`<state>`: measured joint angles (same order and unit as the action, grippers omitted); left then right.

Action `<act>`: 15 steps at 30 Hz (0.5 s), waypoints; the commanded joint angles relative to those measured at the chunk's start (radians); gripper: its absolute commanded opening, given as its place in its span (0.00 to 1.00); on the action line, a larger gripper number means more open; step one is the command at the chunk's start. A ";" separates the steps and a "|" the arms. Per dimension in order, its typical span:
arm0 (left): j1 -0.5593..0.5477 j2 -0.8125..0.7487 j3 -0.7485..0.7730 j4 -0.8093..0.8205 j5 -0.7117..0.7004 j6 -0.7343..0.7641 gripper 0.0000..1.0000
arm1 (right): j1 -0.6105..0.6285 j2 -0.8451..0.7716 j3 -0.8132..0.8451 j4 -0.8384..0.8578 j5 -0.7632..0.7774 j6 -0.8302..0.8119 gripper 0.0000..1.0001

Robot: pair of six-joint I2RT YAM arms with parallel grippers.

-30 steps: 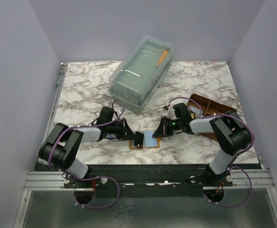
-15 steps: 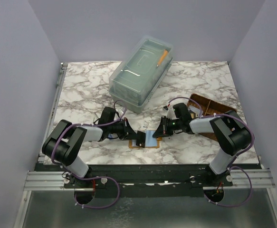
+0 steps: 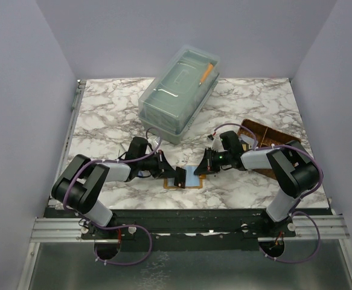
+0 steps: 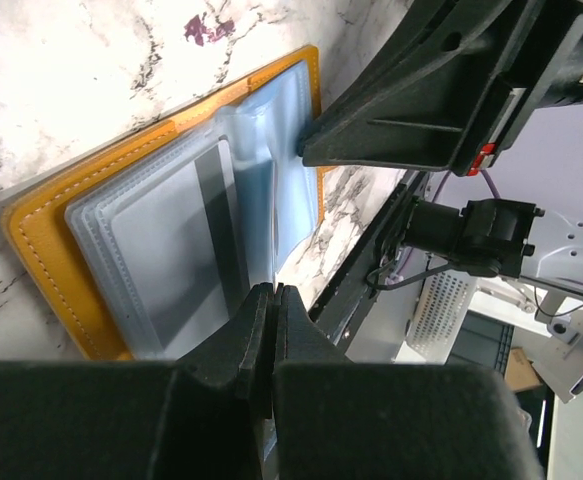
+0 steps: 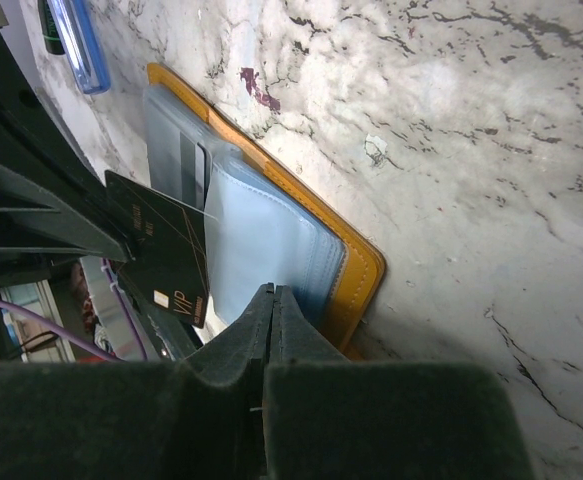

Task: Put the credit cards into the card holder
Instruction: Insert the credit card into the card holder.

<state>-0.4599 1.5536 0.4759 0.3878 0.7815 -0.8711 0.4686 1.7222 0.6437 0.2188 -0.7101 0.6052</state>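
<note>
The card holder lies open on the marble near the front edge. Its orange-tan cover frames grey and light-blue sleeves. My left gripper is shut on a dark credit card marked VIP. In the left wrist view this card shows only as a thin edge running out from the jaws, with its far end at the raised light-blue sleeve. My right gripper comes in from the right, shut on the edge of that lifted sleeve.
A clear lidded plastic box with an orange pen on top stands behind the arms. A brown divided tray sits at the right under the right arm. A small blue object lies on the marble left of the holder.
The left arm has shifted a little, carrying the dark card slightly right onto the holder's left half. The right gripper and the holder have stayed put.
</note>
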 commanded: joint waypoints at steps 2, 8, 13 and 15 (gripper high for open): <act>-0.008 0.035 0.007 0.044 -0.008 0.011 0.00 | 0.005 0.007 -0.007 -0.066 0.069 -0.044 0.00; -0.011 0.040 0.002 0.074 -0.060 0.031 0.00 | 0.005 0.011 -0.014 -0.059 0.066 -0.043 0.00; -0.019 0.053 0.004 0.105 -0.091 0.035 0.00 | 0.005 0.007 -0.018 -0.060 0.066 -0.046 0.00; -0.022 0.057 0.004 0.117 -0.100 0.037 0.00 | 0.005 0.005 -0.018 -0.061 0.066 -0.048 0.00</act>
<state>-0.4690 1.5894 0.4759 0.4454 0.7315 -0.8619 0.4686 1.7222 0.6437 0.2188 -0.7101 0.6006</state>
